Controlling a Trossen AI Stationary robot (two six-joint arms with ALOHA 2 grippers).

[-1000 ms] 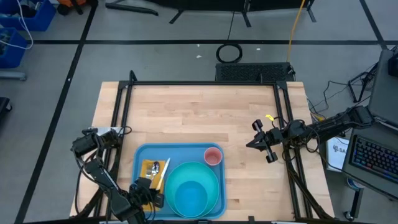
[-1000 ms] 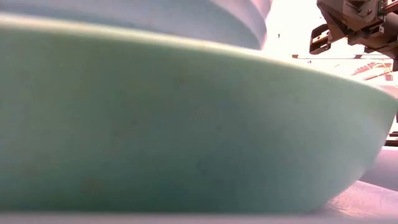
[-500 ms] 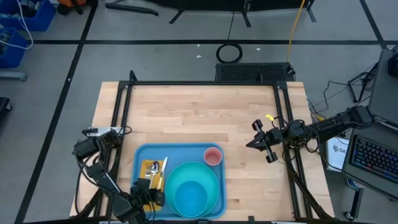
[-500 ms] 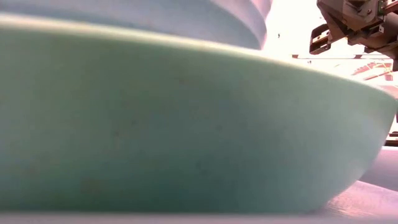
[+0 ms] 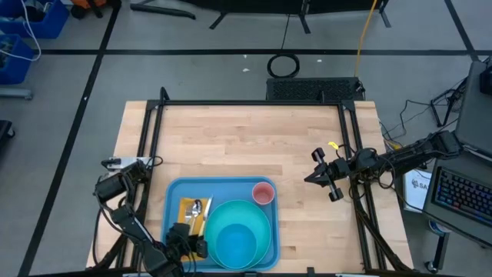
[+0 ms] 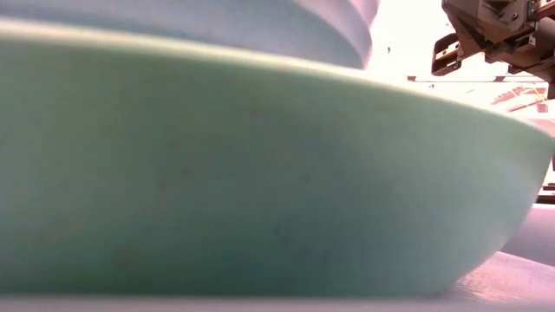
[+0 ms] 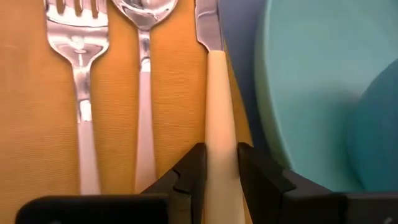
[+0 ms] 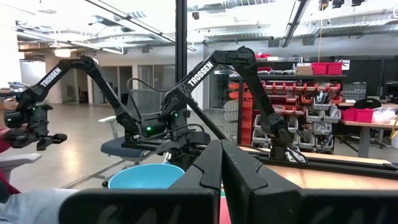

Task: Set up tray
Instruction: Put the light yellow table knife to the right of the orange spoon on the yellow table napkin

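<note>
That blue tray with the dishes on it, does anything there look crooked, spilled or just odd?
Nothing stands out. On the large flat blue plastic tray, the silver fork, spoon and cream-handled knife lie side by side, parallel, on the orange napkin. The left end effector grips the knife handle. No spill shows.

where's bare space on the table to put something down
The whole far half of the wooden table is bare, from the tray back to the far edge, plus a strip between the tray and the right gripper. The tray itself is crowded: plate, bowl, pink cup, napkin with cutlery, left gripper on the knife.
</note>
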